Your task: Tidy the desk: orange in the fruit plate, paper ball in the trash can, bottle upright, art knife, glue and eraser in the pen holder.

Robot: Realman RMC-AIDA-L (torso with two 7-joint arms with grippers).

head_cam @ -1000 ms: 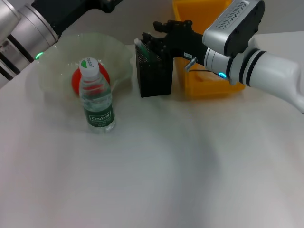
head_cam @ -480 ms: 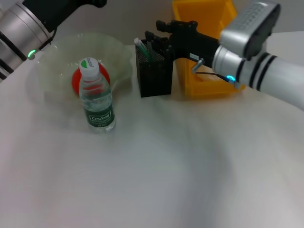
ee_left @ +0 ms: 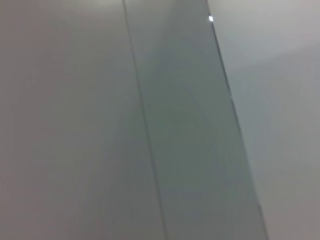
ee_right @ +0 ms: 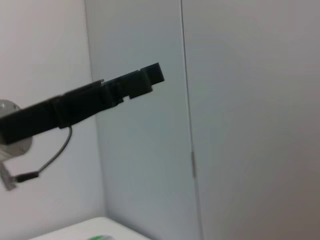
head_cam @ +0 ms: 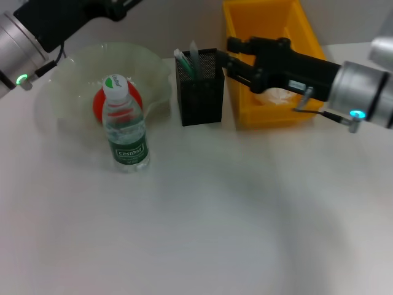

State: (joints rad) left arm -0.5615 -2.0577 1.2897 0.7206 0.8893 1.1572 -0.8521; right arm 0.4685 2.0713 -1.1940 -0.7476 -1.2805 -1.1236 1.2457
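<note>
**Head view: desk nearly tidy, right arm beside the pen holder**

Head view shows the bottle (head_cam: 124, 126) standing upright in front of the fruit plate (head_cam: 153, 67), with the orange (head_cam: 99, 103) lying in the plate just behind it. The black mesh pen holder (head_cam: 199, 89) sits between the plate and the yellow trash can (head_cam: 242, 18); two slim items poke up from the holder's left side, though which of knife, glue or eraser they are cannot be told. A pale crumpled paper ball (head_cam: 277, 96) lies inside the can.

The right gripper (head_cam: 233, 55) hangs level with the holder's rim, over the gap between holder and can. Its fingers look slightly spread with nothing between them. The left arm is raised at the far left above the plate; its gripper cannot be judged open or closed, and its wrist view shows only blank wall.

By the look of it, every item is in place and the step in hand is the finish after a drop into the holder. The next move likely calls for pulling the right arm clear without clipping the holder.
</note>
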